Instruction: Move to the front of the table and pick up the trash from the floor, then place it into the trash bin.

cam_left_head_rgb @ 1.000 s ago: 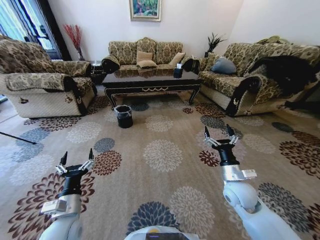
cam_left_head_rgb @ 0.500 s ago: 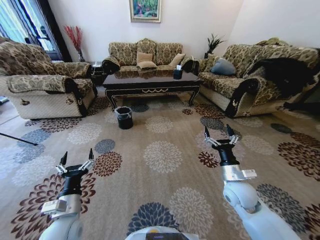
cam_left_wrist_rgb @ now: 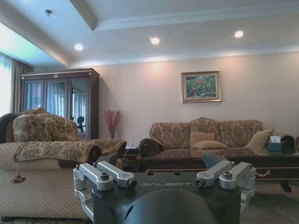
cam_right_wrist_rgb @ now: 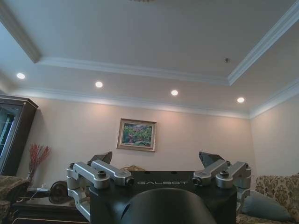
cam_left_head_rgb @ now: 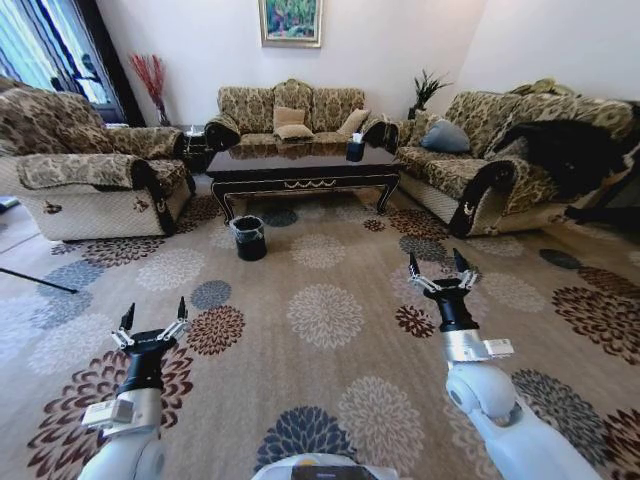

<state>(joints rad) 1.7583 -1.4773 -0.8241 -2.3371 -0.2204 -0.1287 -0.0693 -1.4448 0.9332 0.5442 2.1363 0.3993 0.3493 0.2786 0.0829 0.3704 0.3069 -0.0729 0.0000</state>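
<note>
Ahead of me the patterned floor (cam_left_head_rgb: pixel 330 380) runs to the far dark table (cam_left_head_rgb: pixel 300 160), the black trash bin (cam_left_head_rgb: pixel 248 237) standing just near of its left end, while my left hand (cam_left_head_rgb: pixel 152 322) and right hand (cam_left_head_rgb: pixel 440 270) hover wide open, holding nothing.

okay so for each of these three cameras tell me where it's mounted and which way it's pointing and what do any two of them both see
Head view: on the robot's head, looking forward and down over the floor to the table and trash bin; left gripper and right gripper, both open, held low in front.
Left wrist view: on the left arm's wrist, level, facing the table; left gripper in front.
Right wrist view: on the right arm's wrist, tilted up toward the ceiling; right gripper in front.
Shared: all three show the framed painting.
</note>
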